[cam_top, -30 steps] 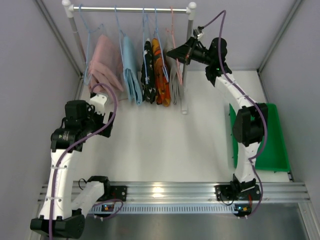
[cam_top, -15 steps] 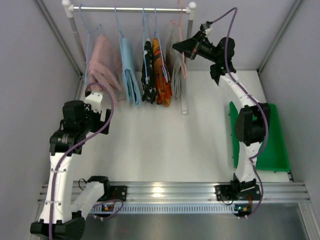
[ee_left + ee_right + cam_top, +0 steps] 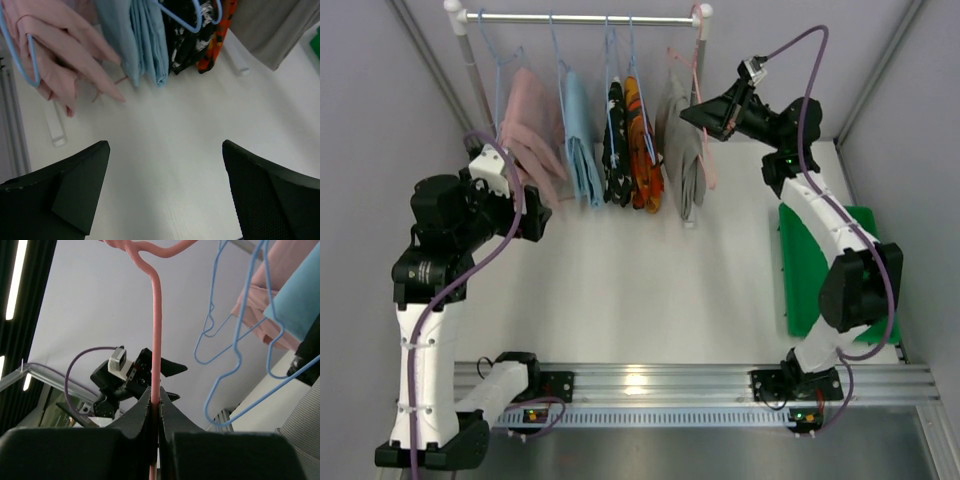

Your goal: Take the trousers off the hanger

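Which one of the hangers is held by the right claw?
The pink hanger, rightmost in the top view, carrying the grey trousers. The right claw is shut on its wire; the other hangers are blue.

Left arm: white links, black joint housings, purple cable looped alongside.
Right arm: matching white-and-black build, purple cable arching overhead.
Left gripper: matte black wedge fingers, finely dimpled.

grey trousers, orange-red black-patterned trousers, pink hanger

Likely a lab: grey walls, aluminium rail.
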Motion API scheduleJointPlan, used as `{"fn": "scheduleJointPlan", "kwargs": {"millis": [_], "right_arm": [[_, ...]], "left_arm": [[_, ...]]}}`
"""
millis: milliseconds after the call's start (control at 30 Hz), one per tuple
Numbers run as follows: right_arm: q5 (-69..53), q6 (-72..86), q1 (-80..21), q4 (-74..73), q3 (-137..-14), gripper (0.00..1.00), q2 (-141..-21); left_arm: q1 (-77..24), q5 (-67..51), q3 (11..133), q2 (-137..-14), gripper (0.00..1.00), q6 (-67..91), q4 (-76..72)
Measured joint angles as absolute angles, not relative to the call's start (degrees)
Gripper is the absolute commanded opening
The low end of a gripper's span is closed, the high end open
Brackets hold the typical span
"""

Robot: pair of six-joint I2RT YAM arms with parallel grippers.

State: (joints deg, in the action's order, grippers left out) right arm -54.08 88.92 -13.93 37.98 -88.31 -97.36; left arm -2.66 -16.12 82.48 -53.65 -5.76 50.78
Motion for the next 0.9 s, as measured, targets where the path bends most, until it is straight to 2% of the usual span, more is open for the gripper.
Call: {"fn": "scheduleJointPlan", "kwargs": {"millis": [167,400,600,900], "right_arm": [[-53.98,84.27,-13.72,36.42,-81.67,0.00,-86.43],[-50.83,73.43,-13.58,26.89,-69.93,0.00,-68.55],[-47.75,67.94,-13.58,19.99,-62.98,0.00,-61.89],[-41.85,63.00,-13.58,9.37,-58.00,0.00,-57.32]], "left_arm": [[-2.68,-23.92,86.48,-56.42,0.99,-3.03,51.40],[-2.68,-34.89,93.17,-62.35,0.99,5.69,48.64],[-4.32,-42.74,99.57,-69.76,0.99,16.27,41.54],[-20.56,-43.64,104.79,-80.55,0.96,27.83,29.95]]}}
